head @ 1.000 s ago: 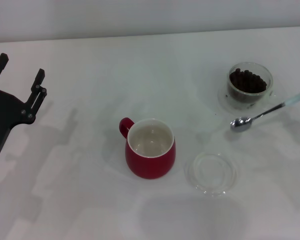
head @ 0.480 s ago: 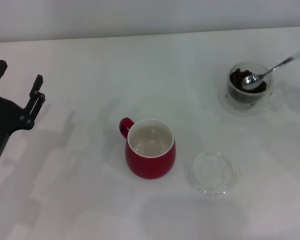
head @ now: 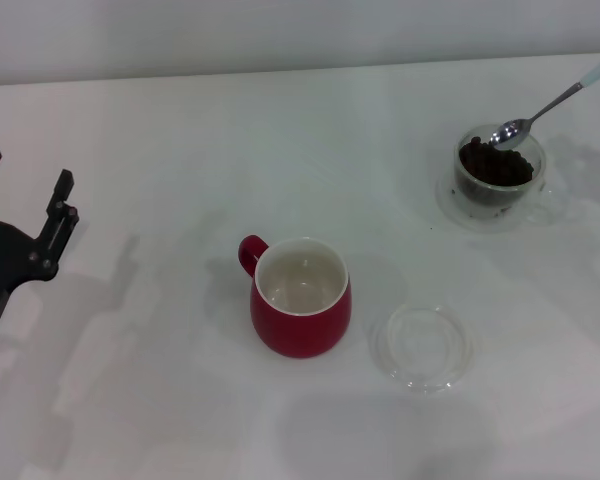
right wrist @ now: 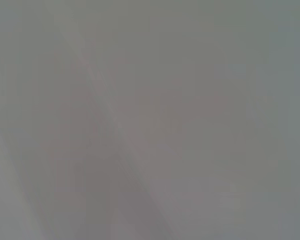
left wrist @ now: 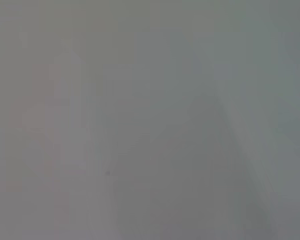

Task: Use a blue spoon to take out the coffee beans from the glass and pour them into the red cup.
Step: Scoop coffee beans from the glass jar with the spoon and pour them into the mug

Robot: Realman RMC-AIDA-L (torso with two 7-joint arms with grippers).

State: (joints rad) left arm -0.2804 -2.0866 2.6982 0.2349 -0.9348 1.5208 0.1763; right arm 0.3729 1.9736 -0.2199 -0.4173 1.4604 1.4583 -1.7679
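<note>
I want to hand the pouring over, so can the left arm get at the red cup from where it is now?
Probably yes. The left hand hangs open at the table's left edge, and only bare tabletop lies between it and the red cup, whose handle faces that side.

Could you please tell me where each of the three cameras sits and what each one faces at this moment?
Head view: looks forward and down from the robot's head at the red cup, glass of coffee beans, blue spoon; left gripper at the left edge.
Left wrist view: only featureless grey; no fingers.
Right wrist view: likewise grey.
Shared: nothing recognisable.
</note>
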